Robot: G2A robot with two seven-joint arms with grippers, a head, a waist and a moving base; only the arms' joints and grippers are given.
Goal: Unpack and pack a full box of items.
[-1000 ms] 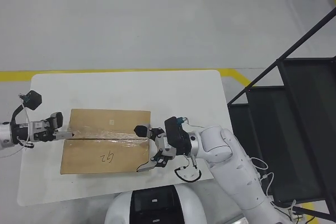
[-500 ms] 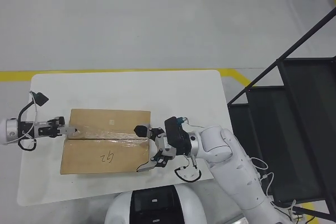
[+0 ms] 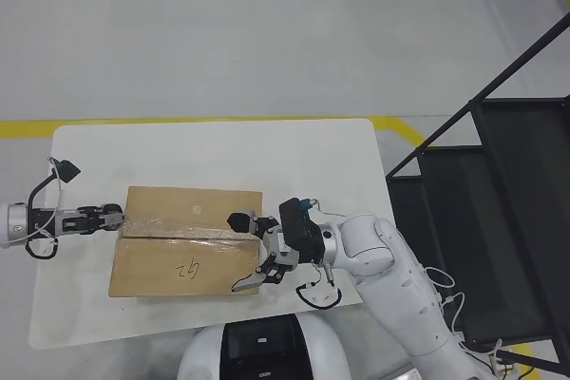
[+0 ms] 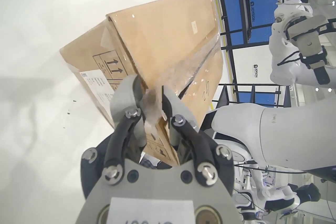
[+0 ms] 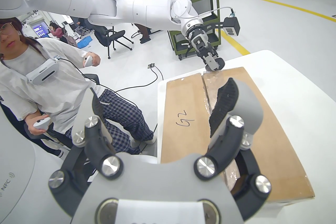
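Observation:
A closed cardboard box (image 3: 185,256) lies across the middle of the white table (image 3: 218,147), its top seam sealed with clear tape (image 3: 185,231). At the box's left end my left gripper (image 3: 117,219) is shut on the loose, crinkled end of that tape (image 4: 151,101), right at the seam of the box (image 4: 170,33). My right gripper (image 3: 239,252) stands open at the box's right end, one finger on either side of the seam. In the right wrist view its fingers (image 5: 228,101) spread over the box top (image 5: 183,99), with the left gripper (image 5: 214,63) at the far end.
The table's front edge (image 3: 171,332) runs just below the box. A black metal stair frame (image 3: 513,190) stands to the right of the table. Bare table surface lies behind the box.
My left gripper turned at the wrist and slid right onto the tape end at the seam. The box shifted slightly to the right. The right arm stayed put.

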